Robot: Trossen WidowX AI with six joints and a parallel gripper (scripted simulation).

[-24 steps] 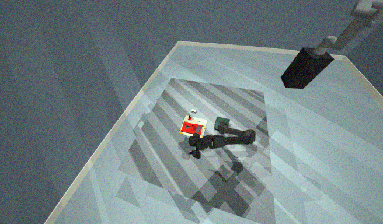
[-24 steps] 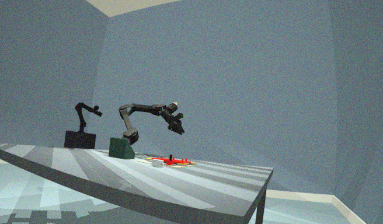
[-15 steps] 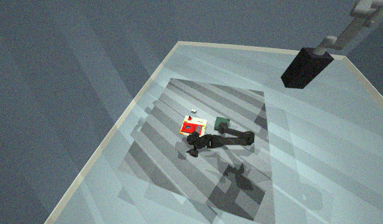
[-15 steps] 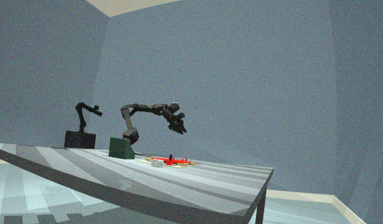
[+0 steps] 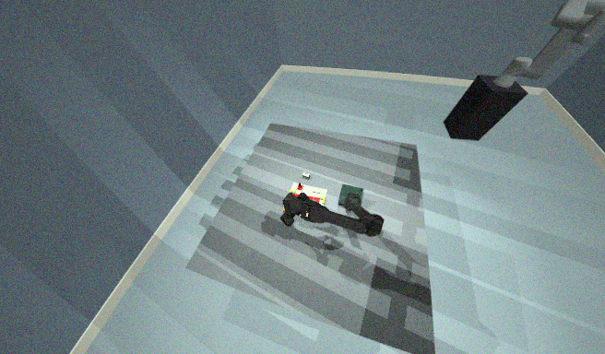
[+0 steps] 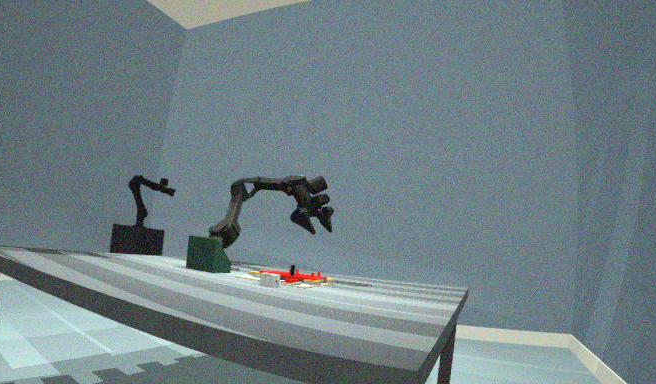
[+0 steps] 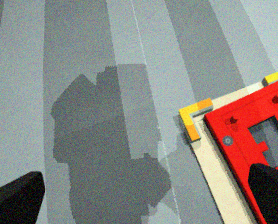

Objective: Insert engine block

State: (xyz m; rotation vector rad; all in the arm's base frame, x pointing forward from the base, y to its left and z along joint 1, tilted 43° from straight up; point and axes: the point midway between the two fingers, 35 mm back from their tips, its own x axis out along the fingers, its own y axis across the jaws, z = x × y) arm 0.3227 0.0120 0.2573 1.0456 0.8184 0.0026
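Exterior view, end effector: the gripper point(image 5: 294, 218) point(image 6: 323, 232) point(image 7: 147, 179) hangs above the table point(image 5: 311, 286) point(image 6: 377, 320) point(image 7: 20, 100), fingers spread wide apart with nothing between them.
Engine block: apparently the small pale block point(image 5: 306, 175) point(image 6: 270, 279), resting on the table just beside the board, outside the car body.
Car body: red point(image 5: 314, 199) point(image 6: 307, 276) point(image 7: 240, 137), lying on the cream board point(image 5: 315, 190) point(image 7: 215, 175); its opening shows grey inside in the wrist view.
Board corner: a raised yellow bracket point(image 7: 188, 122) stands near the body.
Upright obstacle: a short dark post point(image 6: 292, 270) rises at the red parts.
Arm's mount: green block point(image 5: 350, 190) point(image 6: 202, 254), near the board.
Second arm: on a black box point(image 5: 486, 108) point(image 6: 137, 240), well apart.
Wrist view, overlap: one fingertip covers part of the body.
Room: visible air separates the fingers from the parts below; the table edge point(image 6: 212, 330) lies beyond the pale block.
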